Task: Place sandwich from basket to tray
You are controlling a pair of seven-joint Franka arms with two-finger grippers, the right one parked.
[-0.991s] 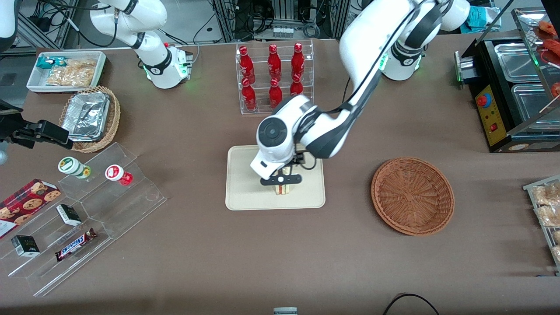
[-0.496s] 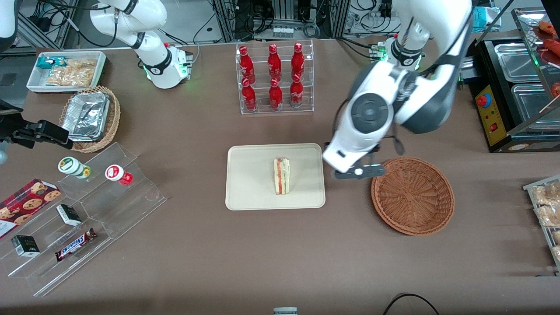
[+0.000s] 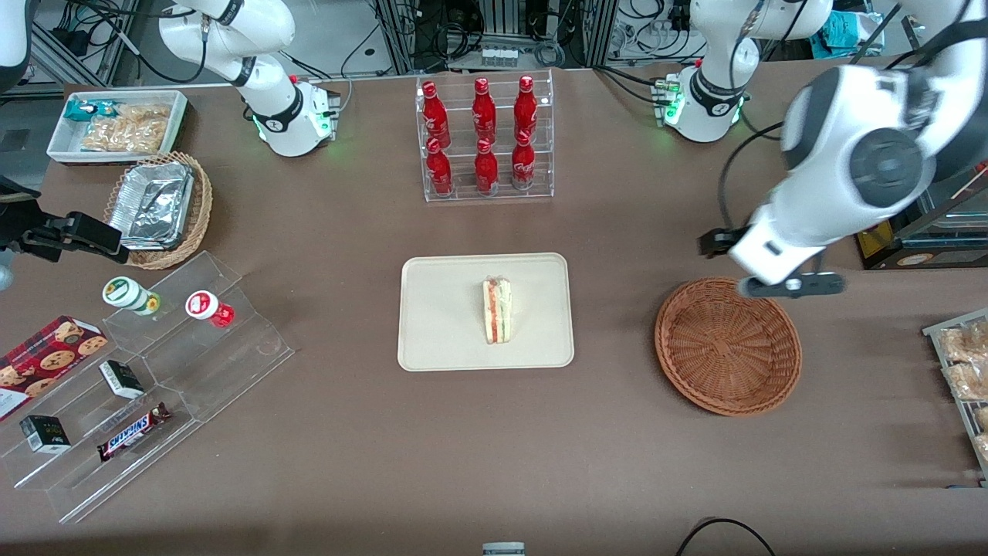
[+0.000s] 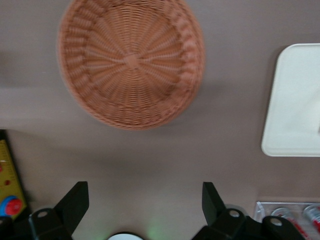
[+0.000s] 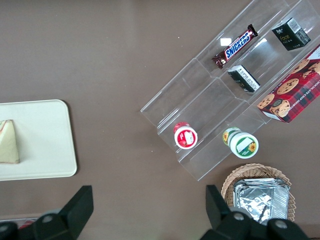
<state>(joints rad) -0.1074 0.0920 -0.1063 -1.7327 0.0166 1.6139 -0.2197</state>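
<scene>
The gripper (image 3: 787,286) has left the sandwich (image 3: 498,310) on the tray (image 3: 440,340), now above the basket's (image 3: 728,347) rim, jaws apart.

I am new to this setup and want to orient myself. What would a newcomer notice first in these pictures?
First, the sandwich lying alone on the cream tray at the middle of the table. Next, the round reddish-brown basket, toward the working arm's end, holds nothing. The end effector hangs open over the basket's rim, on the edge farther from the front camera. A rack of red bottles stands farther from that camera than the tray.
</scene>
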